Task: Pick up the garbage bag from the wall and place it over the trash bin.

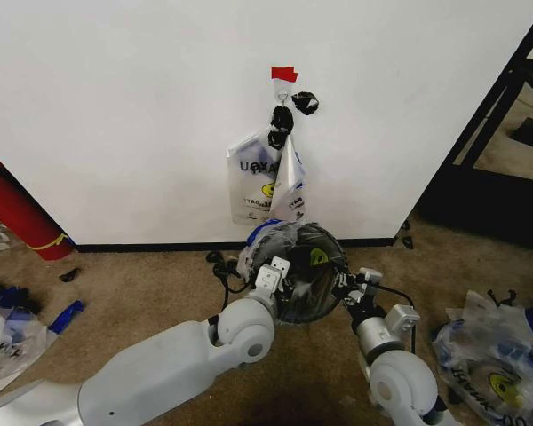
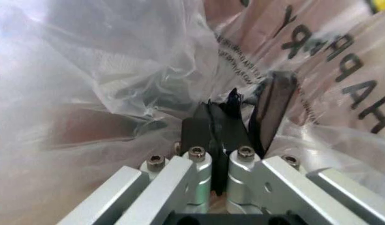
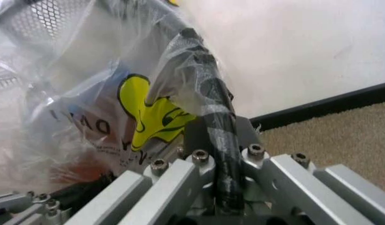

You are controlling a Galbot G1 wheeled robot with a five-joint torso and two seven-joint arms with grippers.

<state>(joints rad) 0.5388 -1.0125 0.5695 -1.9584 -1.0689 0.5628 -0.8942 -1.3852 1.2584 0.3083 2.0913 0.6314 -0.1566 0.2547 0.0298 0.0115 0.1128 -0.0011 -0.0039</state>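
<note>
The garbage bag point(image 1: 295, 246), see-through with blue handles and a yellow logo, is spread over the small round black trash bin point(image 1: 313, 297), which stands on the carpet just below the wall point(image 1: 124, 115). My left gripper point(image 1: 281, 272) is inside the bin's mouth, left of its middle, shut on a fold of the bag point(image 2: 148, 70); its black fingers point(image 2: 201, 129) pinch the film. My right gripper point(image 1: 343, 286) is at the right rim, shut on the bag point(image 3: 104, 117) where it wraps the bin's black rim point(image 3: 211, 112).
Other printed see-through bags point(image 1: 265, 182) and black knotted lumps point(image 1: 284, 115) hang from a hook under a red tape patch point(image 1: 284, 73). A big red cylinder point(image 1: 18, 217) leans at left. Loose bags lie on the floor left point(image 1: 4, 328) and right point(image 1: 497, 359). A black rack point(image 1: 506, 115) stands at right.
</note>
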